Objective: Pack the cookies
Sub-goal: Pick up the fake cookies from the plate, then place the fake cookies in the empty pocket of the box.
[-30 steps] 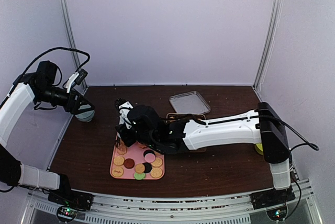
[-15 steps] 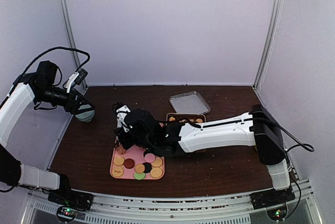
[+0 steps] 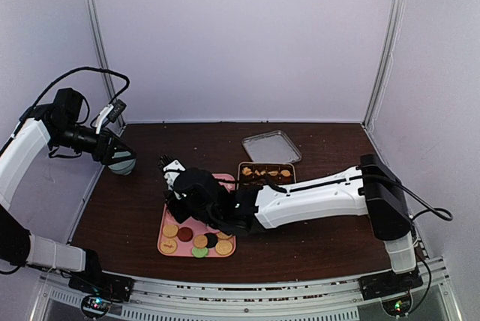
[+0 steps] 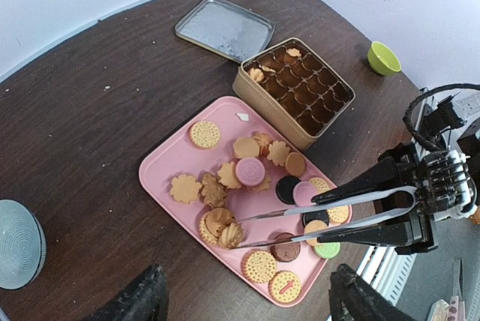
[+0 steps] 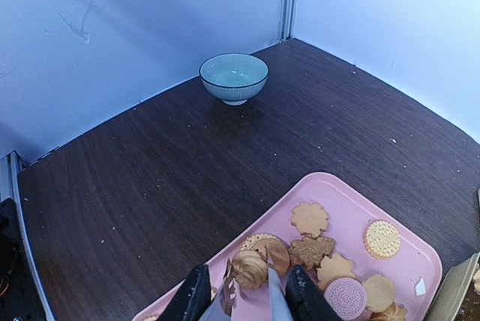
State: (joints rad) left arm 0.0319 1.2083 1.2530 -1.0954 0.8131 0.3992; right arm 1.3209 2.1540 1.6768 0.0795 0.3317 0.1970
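Right arm: stretched low from its base leftward across the counter [image 3: 120, 220], wrist over the pink tray [image 4: 161, 178].
Right gripper [image 4: 324, 220]: fingers clamped on metal tongs [image 4: 279, 214] – their tips straddle a swirl cookie [image 5: 249, 268] on the tray's left side.
Cookies [image 4: 247, 171]: most lie on the tray; a few sit in the gold tin [image 4: 270, 107] just beyond.
Left gripper [image 4: 247, 291]: raised at the left edge, fingers [image 4: 142, 298] spread wide, near the blue-grey bowl [image 5: 234, 77].
Farther back: the lid [image 4: 225, 28] lies flat beyond the tin – the green bowl [image 4: 384, 57] stands far right.
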